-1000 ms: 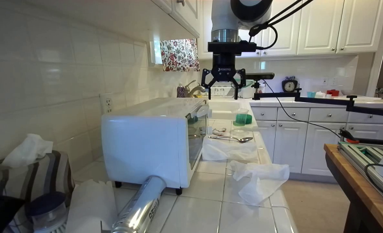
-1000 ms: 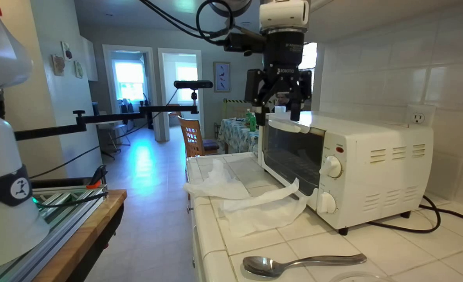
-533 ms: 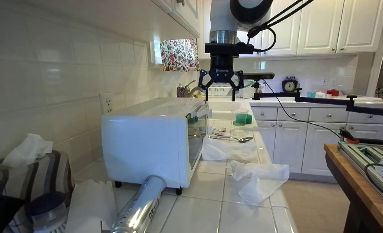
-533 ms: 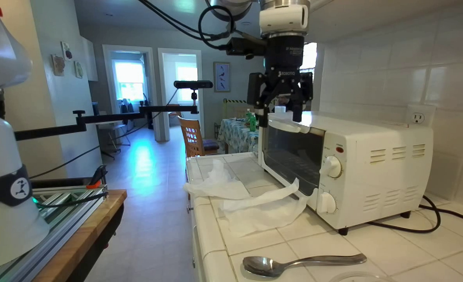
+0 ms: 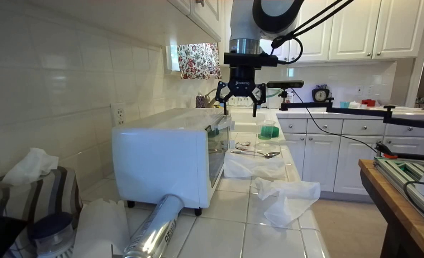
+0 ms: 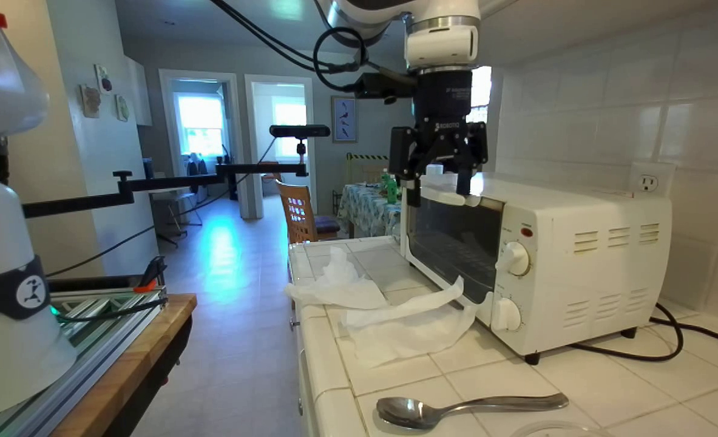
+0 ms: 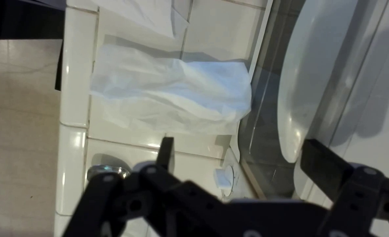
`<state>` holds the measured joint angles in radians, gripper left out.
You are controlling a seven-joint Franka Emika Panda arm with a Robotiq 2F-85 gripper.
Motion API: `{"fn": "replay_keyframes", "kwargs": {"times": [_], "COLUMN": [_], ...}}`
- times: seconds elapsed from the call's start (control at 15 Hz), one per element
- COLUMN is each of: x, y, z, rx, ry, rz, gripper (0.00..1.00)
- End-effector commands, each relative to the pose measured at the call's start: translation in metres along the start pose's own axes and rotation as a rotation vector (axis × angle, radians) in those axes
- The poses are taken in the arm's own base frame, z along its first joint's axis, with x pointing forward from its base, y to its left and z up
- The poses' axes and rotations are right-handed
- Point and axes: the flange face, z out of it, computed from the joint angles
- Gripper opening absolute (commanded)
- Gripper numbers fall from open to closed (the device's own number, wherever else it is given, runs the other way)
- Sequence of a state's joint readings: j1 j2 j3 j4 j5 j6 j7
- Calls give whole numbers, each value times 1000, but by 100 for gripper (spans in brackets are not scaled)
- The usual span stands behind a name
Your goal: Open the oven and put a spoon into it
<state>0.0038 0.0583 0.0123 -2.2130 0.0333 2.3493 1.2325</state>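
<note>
My fingers [image 6: 413,194], spread and empty, have lowered toward the handle [image 6: 442,196] of the closed oven [image 6: 553,267], right of centre; opening it is likely next.

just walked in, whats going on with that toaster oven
A robot gripper hangs at the top front edge of the white oven, open and holding nothing, right by the door handle. Whether it touches the handle is hard to tell. The glass door is shut, and the spoon lies on the tiled counter, outside the oven. Most likely the robot means to open the door first, then fetch the spoon.
</note>
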Motion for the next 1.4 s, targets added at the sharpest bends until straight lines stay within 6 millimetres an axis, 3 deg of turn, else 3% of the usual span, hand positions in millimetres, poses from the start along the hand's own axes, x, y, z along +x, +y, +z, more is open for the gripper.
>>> {"fn": "replay_keyframes", "kwargs": {"times": [0.0,0.2,0.33,0.47,0.73,1.0,1.27,1.33], "x": [0,-2,-3,-4,-6,-8,-10,-11], "y": [-4,-4,-3,-3,0,2,5,7], "z": [4,6,8,9,10,11,18,21], "rx": [14,4,-3,-7,-25,-44,-92,-114], "ry": [-10,-17,-20,-27,-54,-69,-90,-98], "rz": [13,9,12,14,27,31,18,13], "gripper": [100,97,72,64,31,17,12,4]}}
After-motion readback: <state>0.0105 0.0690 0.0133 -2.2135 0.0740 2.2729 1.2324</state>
